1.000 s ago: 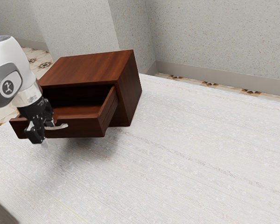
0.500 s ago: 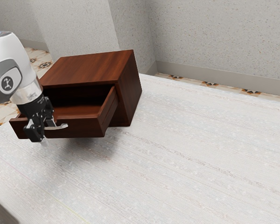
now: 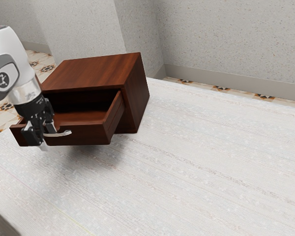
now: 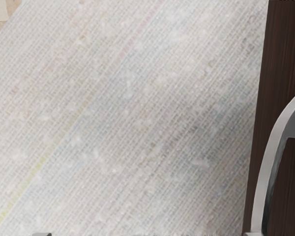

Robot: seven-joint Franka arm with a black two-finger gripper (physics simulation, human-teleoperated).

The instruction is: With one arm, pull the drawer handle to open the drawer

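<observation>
A dark wooden cabinet (image 3: 96, 71) stands on the pale floor, and its single drawer (image 3: 86, 132) is pulled well out toward the exterior view's left. A curved metal handle (image 3: 60, 133) sits on the drawer front. My black gripper (image 3: 35, 136) hangs at the handle's left end, beside the drawer front's outer corner. Its fingers stand apart, open, holding nothing. In the wrist view the drawer front (image 4: 283, 59) and the handle (image 4: 278, 162) lie off to one side of the hand, over the floor.
The pale woven floor (image 3: 196, 167) spreads wide toward the exterior view's right and front. Speckled walls (image 3: 226, 34) with a baseboard rise behind the cabinet. A patterned tile strip (image 3: 39, 64) runs behind the arm.
My gripper has drifted a little up and toward the exterior view's left, along the drawer front. The drawer has kept its position.
</observation>
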